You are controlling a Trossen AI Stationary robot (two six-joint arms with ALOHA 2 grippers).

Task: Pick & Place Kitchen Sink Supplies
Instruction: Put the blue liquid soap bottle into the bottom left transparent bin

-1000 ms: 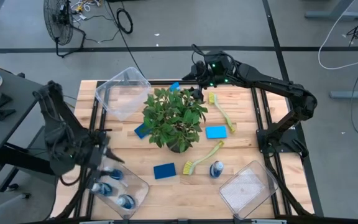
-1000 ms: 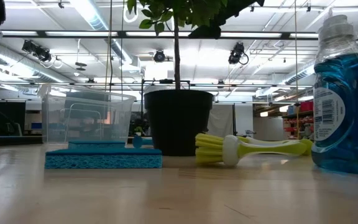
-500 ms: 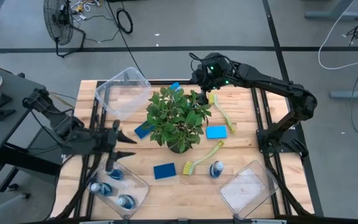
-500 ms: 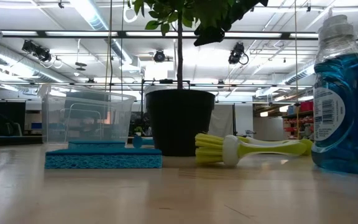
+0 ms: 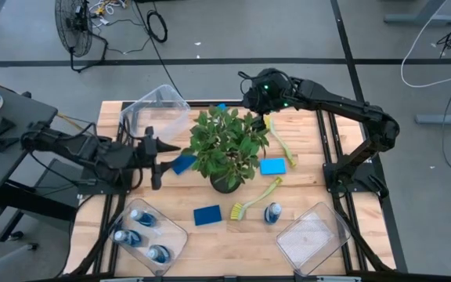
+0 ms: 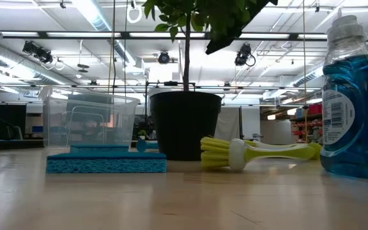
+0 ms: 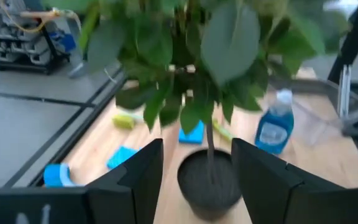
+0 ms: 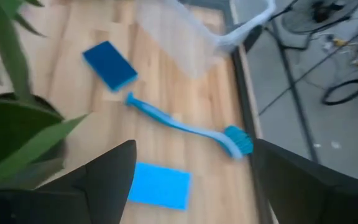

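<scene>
My left gripper (image 5: pixel 156 151) hangs open over the table's left side, pointing level at the potted plant (image 5: pixel 225 149); its fingers frame the plant's stem (image 7: pixel 209 140) from a distance. My right gripper (image 5: pixel 257 100) is open above the plant's far leaves, looking down on a dish brush (image 8: pixel 185 124) and two sponges (image 8: pixel 110 65) (image 8: pixel 160 185). A blue bottle (image 5: pixel 272 213) stands near the front edge beside a second brush (image 5: pixel 257 200). Blue sponges (image 5: pixel 207 215) (image 5: pixel 182 164) (image 5: pixel 272 166) lie flat on the wood. Three bottles lie in the near-left bin (image 5: pixel 143 239).
An empty clear bin (image 5: pixel 156 113) stands upright at the far left and another (image 5: pixel 312 239) sits at the near right. The plant's black pot (image 6: pixel 185 124) stands mid-table between the arms. Black frame rails (image 5: pixel 331 157) run along both side edges.
My left gripper has swung from above the near-left bin toward the far edge and turned to point at the plant, staying open. My right gripper has rolled and tipped further down in place. The plant's stem and leaves have shifted slightly toward the table's right.
</scene>
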